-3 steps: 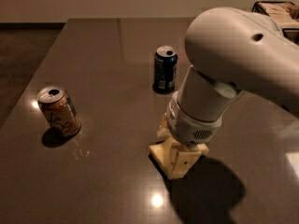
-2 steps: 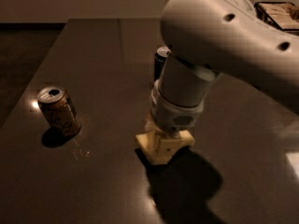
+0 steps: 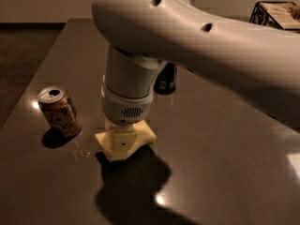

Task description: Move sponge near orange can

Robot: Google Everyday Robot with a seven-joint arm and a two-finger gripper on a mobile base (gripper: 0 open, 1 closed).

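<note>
The end effector (image 3: 123, 143) clamps the sponge (image 3: 146, 136) near the orange can (image 3: 60, 112), its lettering unreadable.

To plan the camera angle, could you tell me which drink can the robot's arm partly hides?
The dark blue can, behind the arm; the orange and tan can stands in full view, left of the pale yellow foam sponge in the gripper.

One table (image 3: 225, 168), two drink cans, one orange can (image 3: 58, 112) near left, one dark blue can (image 3: 167, 81) farther back, one sponge (image 3: 146, 134) at centre, one robot arm (image 3: 187, 36), one gripper (image 3: 123, 143) low at centre clamping the sponge, one wire basket (image 3: 276, 14) far right.
</note>
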